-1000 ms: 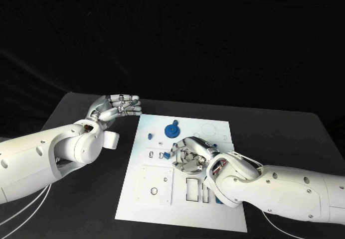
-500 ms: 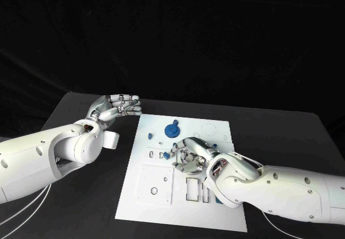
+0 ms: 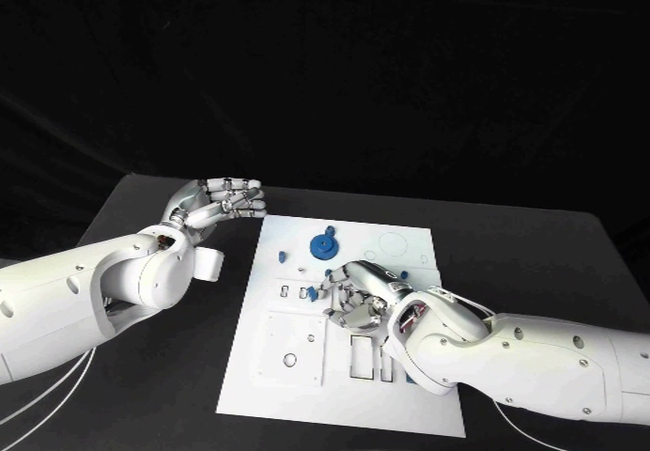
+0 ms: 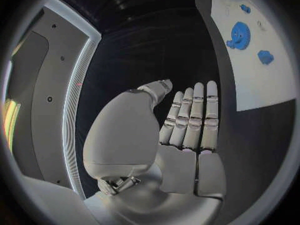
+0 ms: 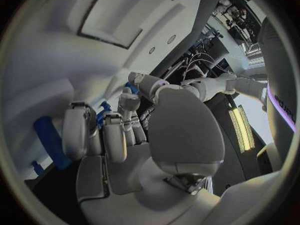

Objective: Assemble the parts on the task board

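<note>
- The white rectangular task board [image 3: 285, 376] lies flat in the middle of the black tabletop [image 3: 542, 244], cut with slots and round holes.
- A round blue gear part [image 3: 325, 247] sits near its far end; small blue pieces [image 3: 284, 256] lie just beside it.
- My right hand [image 3: 355, 299] hovers low over the board's middle, fingers [image 5: 78, 127] curled, a small blue part [image 3: 313, 293] at the index fingertip, I judge to seat it; whether I truly grip it I cannot tell.
- My left hand [image 3: 224, 202] waits off the board's far corner, fingers [image 4: 194, 115] straight together, holding nothing, out of the way.
</note>
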Controlling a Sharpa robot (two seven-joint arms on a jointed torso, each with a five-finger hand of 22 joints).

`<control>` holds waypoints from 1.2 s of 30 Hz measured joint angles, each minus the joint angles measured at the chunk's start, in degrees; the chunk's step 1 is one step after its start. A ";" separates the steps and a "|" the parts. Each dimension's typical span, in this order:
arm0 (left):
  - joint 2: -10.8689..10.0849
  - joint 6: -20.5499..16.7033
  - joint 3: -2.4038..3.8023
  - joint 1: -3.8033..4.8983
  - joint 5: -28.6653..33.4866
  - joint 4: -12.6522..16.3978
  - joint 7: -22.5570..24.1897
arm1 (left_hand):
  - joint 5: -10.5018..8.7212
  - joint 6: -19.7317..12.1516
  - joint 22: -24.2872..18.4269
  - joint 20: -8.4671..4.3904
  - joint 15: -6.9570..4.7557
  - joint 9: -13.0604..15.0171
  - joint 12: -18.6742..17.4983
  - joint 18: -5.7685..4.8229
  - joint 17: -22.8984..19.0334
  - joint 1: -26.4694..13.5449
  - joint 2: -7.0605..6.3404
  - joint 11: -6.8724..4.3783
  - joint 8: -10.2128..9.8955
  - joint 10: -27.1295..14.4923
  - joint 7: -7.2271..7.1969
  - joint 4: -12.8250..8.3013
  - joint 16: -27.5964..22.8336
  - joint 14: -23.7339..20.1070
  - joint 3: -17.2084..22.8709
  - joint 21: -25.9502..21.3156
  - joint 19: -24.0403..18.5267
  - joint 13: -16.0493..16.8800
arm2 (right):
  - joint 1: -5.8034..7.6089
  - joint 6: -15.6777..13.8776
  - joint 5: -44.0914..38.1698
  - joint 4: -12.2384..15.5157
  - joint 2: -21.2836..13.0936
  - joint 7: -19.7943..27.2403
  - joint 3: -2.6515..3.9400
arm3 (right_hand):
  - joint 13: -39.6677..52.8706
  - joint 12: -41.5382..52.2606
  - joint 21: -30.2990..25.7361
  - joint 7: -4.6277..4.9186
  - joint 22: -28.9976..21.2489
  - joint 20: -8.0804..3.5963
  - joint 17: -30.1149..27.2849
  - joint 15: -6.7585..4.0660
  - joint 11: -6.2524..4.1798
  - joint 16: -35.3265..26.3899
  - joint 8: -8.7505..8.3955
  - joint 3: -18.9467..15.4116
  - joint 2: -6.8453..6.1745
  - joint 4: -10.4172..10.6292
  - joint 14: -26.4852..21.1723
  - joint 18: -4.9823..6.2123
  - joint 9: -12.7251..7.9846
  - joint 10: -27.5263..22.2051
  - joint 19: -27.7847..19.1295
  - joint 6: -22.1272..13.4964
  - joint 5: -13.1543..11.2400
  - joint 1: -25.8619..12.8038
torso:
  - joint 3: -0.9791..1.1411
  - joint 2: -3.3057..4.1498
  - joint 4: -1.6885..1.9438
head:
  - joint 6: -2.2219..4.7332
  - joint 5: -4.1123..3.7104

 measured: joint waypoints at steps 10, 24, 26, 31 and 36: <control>0.00 0.00 -0.01 -0.01 -0.02 -0.06 0.00 | 0.00 0.00 0.20 0.00 0.00 -0.07 0.00 -0.01 0.20 -0.23 0.23 0.00 0.00 0.00 0.00 -0.24 -0.38 0.00 0.25 0.53 -0.42 0.00 | -0.18 0.08 0.00 0.23 0.04 -0.04 0.00 | 0.26 0.25 0.00 0.17 -0.01 0.00 0.00 0.00 -0.20 0.00 0.00 0.00 0.00 0.00 0.00 -0.01 0.00 0.20 0.00 0.24 0.00 0.00 | 0.00 -0.03 0.03 | 0.15 -0.01; 0.00 0.00 -0.03 -0.02 -0.03 -0.07 -0.01 | 0.00 0.00 0.19 0.00 0.00 -0.06 0.00 -0.01 0.19 -0.23 0.23 0.00 0.00 0.00 0.00 -0.25 -0.38 0.00 0.24 0.51 -0.42 0.00 | -0.23 0.15 0.00 0.39 0.04 -0.10 0.00 | 0.25 0.25 0.00 0.17 -0.01 0.00 -0.01 0.00 -0.20 0.00 0.00 0.00 0.00 0.00 0.00 -0.01 0.00 0.20 0.00 0.24 0.00 0.00 | 0.03 0.08 0.03 | 0.22 -0.03; 0.00 0.00 -0.03 -0.02 -0.03 -0.07 -0.01 | 0.00 0.00 0.19 0.00 0.00 -0.06 0.00 -0.01 0.19 -0.23 0.23 0.00 0.00 0.00 0.00 -0.24 -0.38 0.00 0.25 0.51 -0.42 0.00 | -0.24 0.15 0.00 0.46 -0.01 -0.12 0.00 | 0.25 0.25 0.00 0.17 -0.01 0.00 -0.01 0.00 -0.20 0.00 0.00 0.00 0.00 0.00 0.00 0.00 0.00 0.20 0.00 0.24 0.00 0.00 | 0.03 0.07 0.01 | 0.23 -0.03; 0.06 0.00 -0.03 -0.03 -0.03 -0.11 -0.01 | 0.00 0.00 0.19 0.00 0.00 -0.06 0.00 -0.01 0.19 -0.23 0.23 0.00 0.00 0.00 0.00 -0.24 -0.38 0.00 0.24 0.51 -0.42 0.00 | -0.24 0.14 -0.07 1.01 -0.56 -0.22 0.00 | 0.25 0.24 0.00 0.17 -0.01 0.00 -0.02 0.00 -0.20 0.00 -0.04 0.00 0.00 0.00 0.00 -0.01 0.01 0.20 0.00 0.24 0.00 0.00 | 0.03 0.03 0.01 | 0.21 -0.09; 0.09 -0.02 -0.04 -0.04 -0.07 -0.15 -0.03 | 0.00 0.00 0.24 0.00 0.00 -0.06 0.00 -0.01 0.24 -0.23 0.23 0.00 0.00 0.00 0.00 -0.24 -0.38 0.00 0.24 0.51 -0.42 0.00 | -0.07 0.08 -0.28 2.46 -2.00 -0.48 0.09 | 0.43 0.46 0.00 0.17 0.03 0.00 -0.02 0.00 -0.20 0.00 -0.24 -0.28 0.00 0.06 0.00 0.00 -0.06 0.20 0.00 0.24 0.00 0.00 | 0.04 -0.09 0.02 | 0.23 -0.10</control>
